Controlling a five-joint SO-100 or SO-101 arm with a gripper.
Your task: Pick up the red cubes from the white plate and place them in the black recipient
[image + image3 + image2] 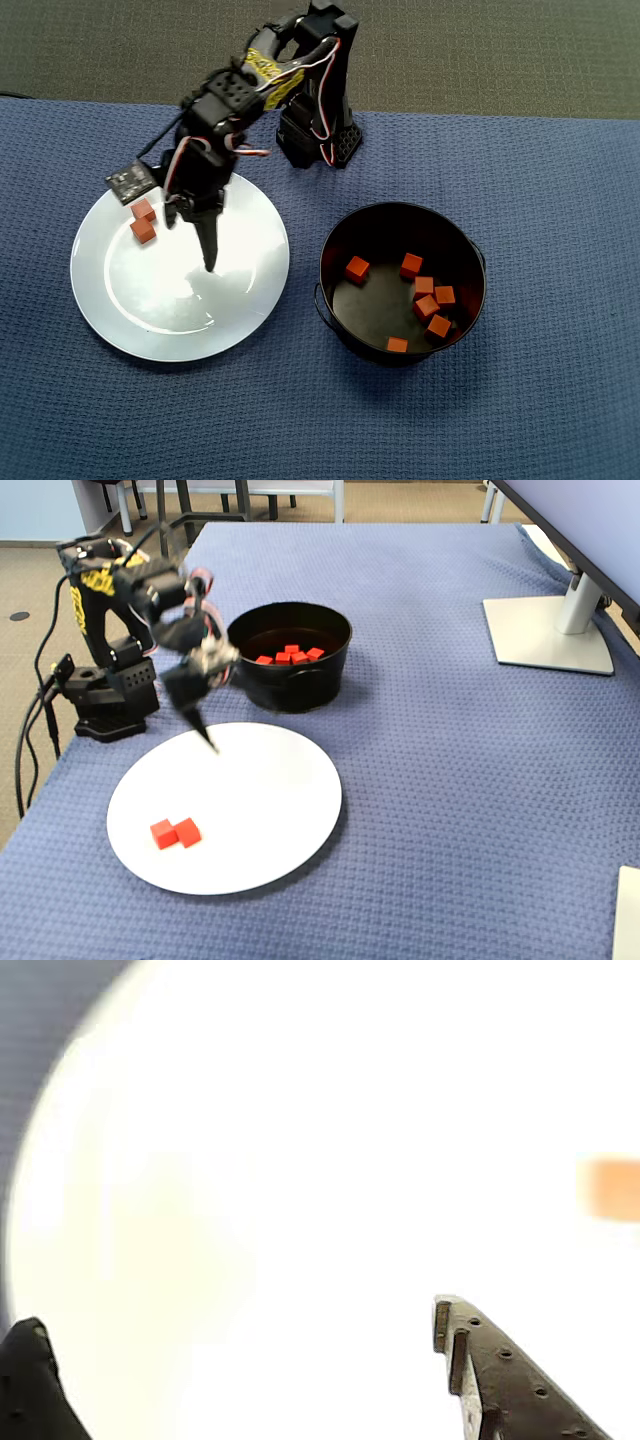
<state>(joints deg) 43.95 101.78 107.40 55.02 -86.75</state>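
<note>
Two red cubes (143, 221) on white plate (240, 300), seven in black recipient (340, 320).

Two small red-orange red cubes (143, 221) sit touching each other near the left edge of the white plate (240, 300) in the overhead view; the rest of that round, glossy plate is bare. Just to its right stands the black recipient (335, 315), a deep round pot, upright, holding seven more cubes (425, 295) scattered on its bottom, mostly toward its right side
</note>
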